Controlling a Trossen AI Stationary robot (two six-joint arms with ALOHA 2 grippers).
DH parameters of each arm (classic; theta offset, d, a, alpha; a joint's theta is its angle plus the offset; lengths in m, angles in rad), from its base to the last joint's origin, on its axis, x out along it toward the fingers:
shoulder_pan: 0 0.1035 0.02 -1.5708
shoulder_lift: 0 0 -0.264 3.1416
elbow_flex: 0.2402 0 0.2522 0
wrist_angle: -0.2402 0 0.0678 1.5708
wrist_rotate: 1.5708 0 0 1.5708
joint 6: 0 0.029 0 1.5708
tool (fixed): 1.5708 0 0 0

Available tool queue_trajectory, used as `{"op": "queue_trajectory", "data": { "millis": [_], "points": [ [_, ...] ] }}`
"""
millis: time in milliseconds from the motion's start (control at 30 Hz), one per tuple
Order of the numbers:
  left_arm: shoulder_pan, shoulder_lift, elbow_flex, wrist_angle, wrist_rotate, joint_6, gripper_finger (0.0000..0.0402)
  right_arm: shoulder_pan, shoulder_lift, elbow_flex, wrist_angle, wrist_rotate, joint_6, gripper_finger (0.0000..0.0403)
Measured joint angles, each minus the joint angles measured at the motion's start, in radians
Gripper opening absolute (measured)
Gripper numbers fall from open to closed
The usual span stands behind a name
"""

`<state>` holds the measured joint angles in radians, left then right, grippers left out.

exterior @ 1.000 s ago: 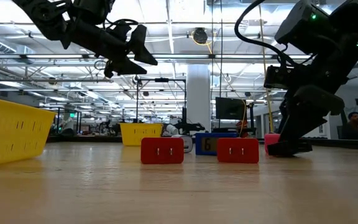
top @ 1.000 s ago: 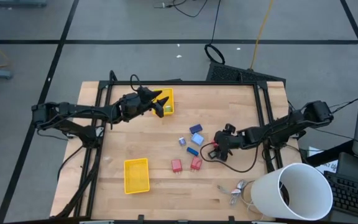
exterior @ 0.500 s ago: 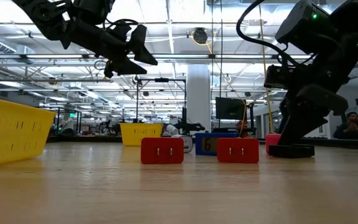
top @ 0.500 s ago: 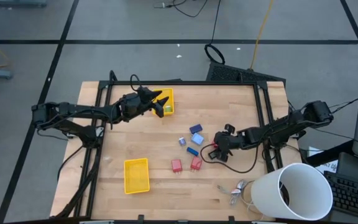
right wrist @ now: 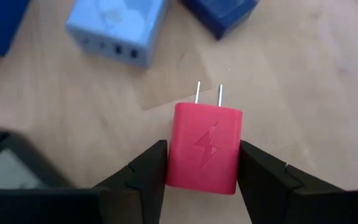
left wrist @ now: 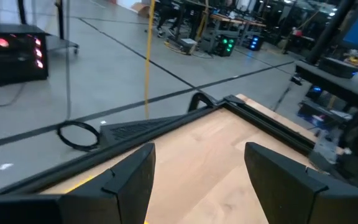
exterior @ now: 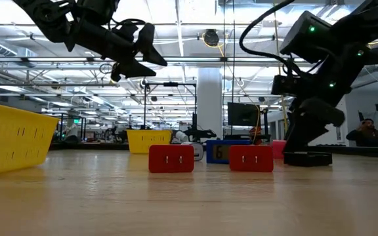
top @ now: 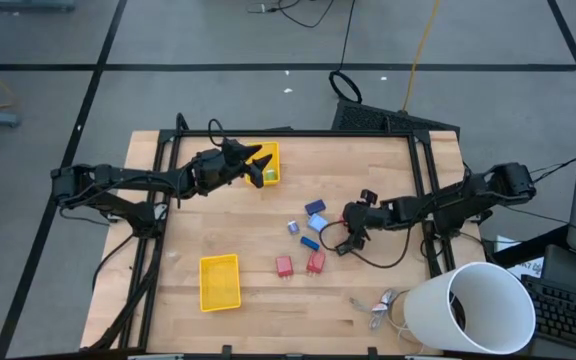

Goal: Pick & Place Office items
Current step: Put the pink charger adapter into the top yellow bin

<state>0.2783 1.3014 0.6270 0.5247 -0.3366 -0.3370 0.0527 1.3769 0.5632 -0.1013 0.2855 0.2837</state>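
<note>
red charger block (right wrist: 204, 148): gripped between right gripper (right wrist: 202, 163) fingers, prongs pointing away; to be lifted level, squeeze kept even; left gripper (left wrist: 197, 180) fingers spread, empty.

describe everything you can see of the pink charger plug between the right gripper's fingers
The pink charger plug is a small rounded block, plastic by its look, with a lightning bolt embossed on its face and two thin metal prongs on one end. It sits between the right gripper's dark fingers, which press its two sides, above the wooden table. A pale blue block and darker blue ones lie beyond it.
</note>
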Motion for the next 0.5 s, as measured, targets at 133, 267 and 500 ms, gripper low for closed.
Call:
{"op": "queue_trajectory", "data": {
  "millis": [133,267,500],
  "points": [
    [0.0,0.0,0.0,-0.005,0.052,-0.012,0.0251,-0.036,0.0,0.0,0.089,0.0,-0.067,0.0155],
    [-0.001,0.0,0.0,-0.006,0.121,-0.013,0.0251,-0.063,0.0,0.0,0.186,-0.002,-0.128,0.0156],
    [-0.019,0.0,0.0,-0.007,0.214,0.029,0.0251,-0.096,0.0,0.0,0.354,-0.13,-0.174,0.0157]
  ]
}}
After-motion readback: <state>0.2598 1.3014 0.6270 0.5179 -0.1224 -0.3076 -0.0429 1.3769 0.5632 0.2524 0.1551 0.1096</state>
